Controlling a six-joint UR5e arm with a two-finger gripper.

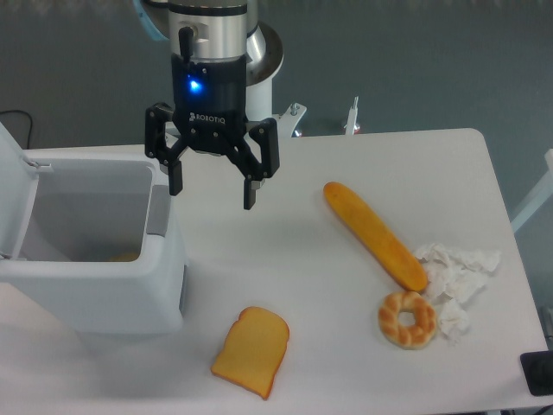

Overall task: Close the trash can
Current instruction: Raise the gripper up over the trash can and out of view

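**Fingers spread and empty beside an open bin**

Fingers (251, 188) hang spread wide with nothing between them; the gripper (212, 190) hovers above the table (346, 259), touching nothing.

Just left of the fingers and a little below them stands the bin (95, 251), the largest thing on the table. Its mouth is open, and its lid (13, 186) is swung up at the far left edge of view, well left of the fingers and across the opening from them. Something yellowish lies low inside; I cannot tell what.

Judging by this, closing has not begun: this looks like the approach. The next move would seem to call for carrying the fingers left across the opening to get behind or above the raised lid, then pushing it over to the right and down until it seats. Open or shut fingers could do it; no grasp seems needed.

Right of the fingers lies a baguette (373, 233), beyond it crumpled tissue (454, 277), and a ring roll (407, 319) just below. A toast slice (252, 350) lies below the fingers.

The table is white with rounded corners; behind it, grey floor and the arm's base.
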